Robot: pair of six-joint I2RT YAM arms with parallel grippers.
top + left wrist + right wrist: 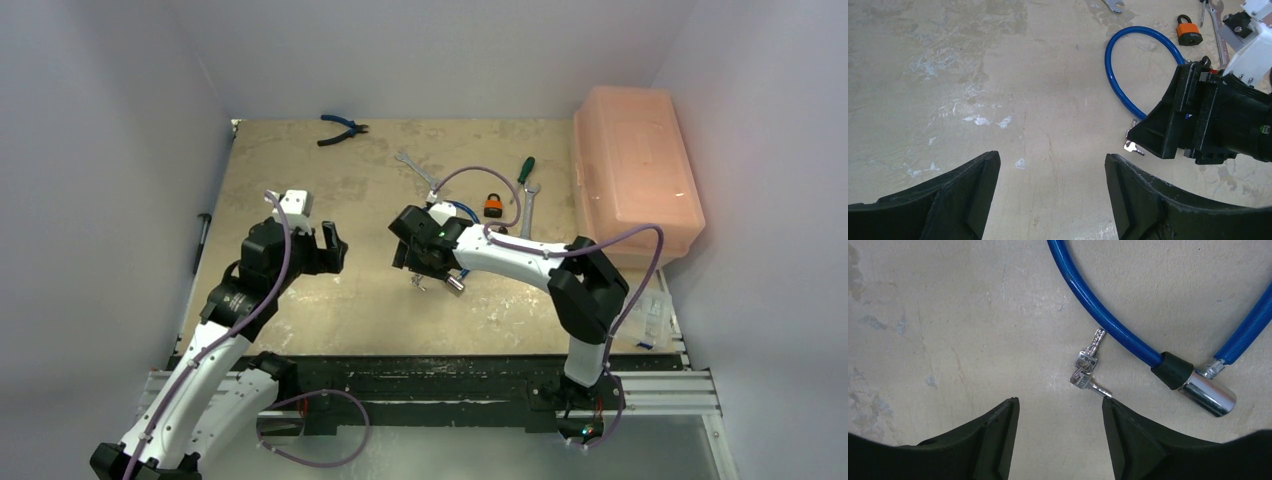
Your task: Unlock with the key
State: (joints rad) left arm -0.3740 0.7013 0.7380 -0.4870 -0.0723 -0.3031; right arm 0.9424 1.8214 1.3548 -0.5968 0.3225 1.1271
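Worktop [330, 310]: white walls [110, 150] enclosing three sides.
Keys [1088, 365]: lying flat just beside blue cable lock [1108, 315]; loop running out of frame.
Right jaws: standing wide, empty, near keys.
Left jaws: standing wide, empty.

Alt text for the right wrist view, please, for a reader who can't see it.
Two small silver keys on a ring lie on the beige table just ahead of the open right pincer. Right of them runs a blue cable ending in a chrome lock barrel.

The keys [1088, 365] lie on the table [330, 190], just left of the cable lock [1098, 307] end. The padlock [493, 205] sits farther back, with the plastic box [635, 180] on its right.
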